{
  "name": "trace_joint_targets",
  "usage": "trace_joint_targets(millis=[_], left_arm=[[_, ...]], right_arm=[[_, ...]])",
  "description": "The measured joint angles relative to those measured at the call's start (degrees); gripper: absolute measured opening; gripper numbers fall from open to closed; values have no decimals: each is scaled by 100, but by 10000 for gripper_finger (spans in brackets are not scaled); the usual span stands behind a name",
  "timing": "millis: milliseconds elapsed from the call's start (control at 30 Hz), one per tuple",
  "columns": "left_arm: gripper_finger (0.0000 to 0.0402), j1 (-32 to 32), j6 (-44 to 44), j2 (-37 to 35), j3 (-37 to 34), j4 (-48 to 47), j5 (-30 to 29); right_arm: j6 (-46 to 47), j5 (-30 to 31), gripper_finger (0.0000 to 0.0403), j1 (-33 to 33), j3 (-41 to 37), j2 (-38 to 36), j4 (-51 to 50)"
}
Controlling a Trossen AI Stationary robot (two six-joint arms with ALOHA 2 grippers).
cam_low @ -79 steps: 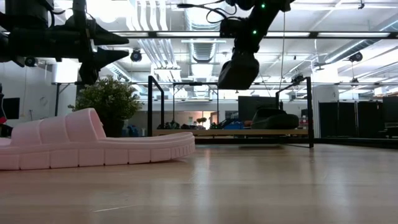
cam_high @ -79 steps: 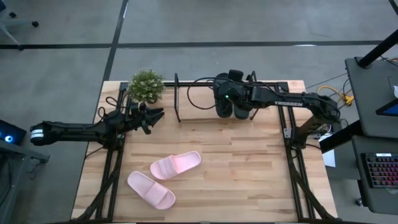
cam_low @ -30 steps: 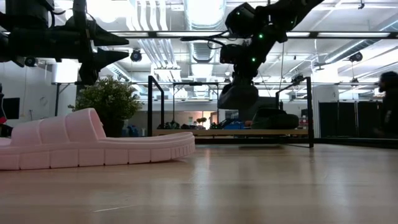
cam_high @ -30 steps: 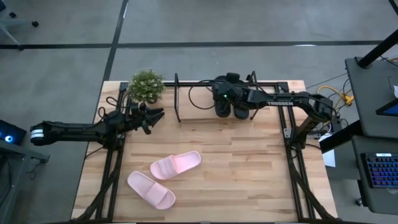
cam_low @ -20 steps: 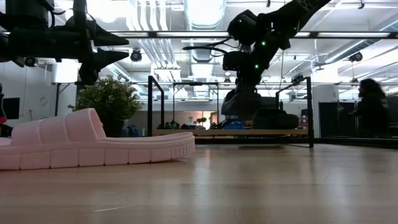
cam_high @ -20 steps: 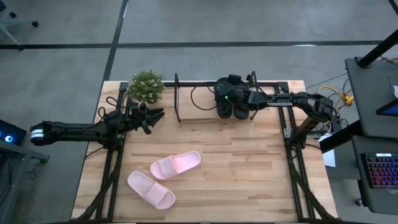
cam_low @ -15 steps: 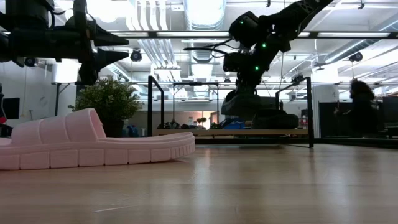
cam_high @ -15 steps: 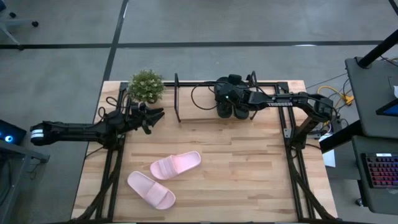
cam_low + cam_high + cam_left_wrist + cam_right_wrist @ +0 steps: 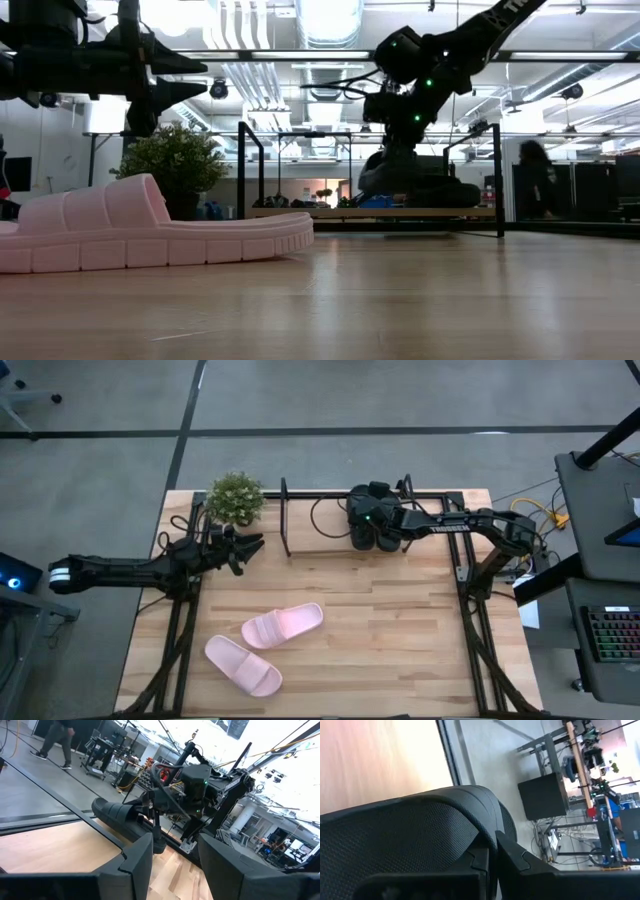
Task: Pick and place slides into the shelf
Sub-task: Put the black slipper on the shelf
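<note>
The right tool point(image 9: 362, 520) is clamped tight on the strap of a black slide point(image 9: 360, 532) and holds it over the shelf point(image 9: 300, 540) at the bench's far edge, toward the right end of the rack. From table height the held slide point(image 9: 385, 178) sits low, at or just above the shelf's wooden board point(image 9: 300, 212) (I cannot tell whether its sole is actually touching). The arm's own wrist camera shows the two dark fingers point(image 9: 512, 857) pressed together on the textured black strap point(image 9: 410, 835).

Just beside it, on the side nearer the bench's right edge, the other black slide point(image 9: 388, 536) lies on the shelf, the two close enough to read as a pair.

The left tool point(image 9: 250, 547) hangs in the air near the bench's far left corner, its fingers point(image 9: 140, 857) parted to a middling gap with nothing between them, pointing toward the shelf. A small potted plant point(image 9: 235, 497) stands in that far left corner, just behind it.

The two pale pink slides are well away from the shelf, toward the bench's near edge and left of centre: one point(image 9: 282, 625) lies farther in, the other point(image 9: 243, 665) closer to the near edge, almost touching the first.

In the room beyond the bench, a person point(image 9: 535, 180) is visible at the right in the table-height view.
</note>
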Motion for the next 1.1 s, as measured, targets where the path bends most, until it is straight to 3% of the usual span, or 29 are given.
trace_joint_targets(millis=[367, 1100], left_arm=[[144, 2, -2, -1, 0, 0, -4], [144, 0, -10, 0, 0, 2, -72]], right_arm=[[-234, -280, 8, -76, -46, 201, 265], [-308, -127, 8, -212, -68, 448, 521]])
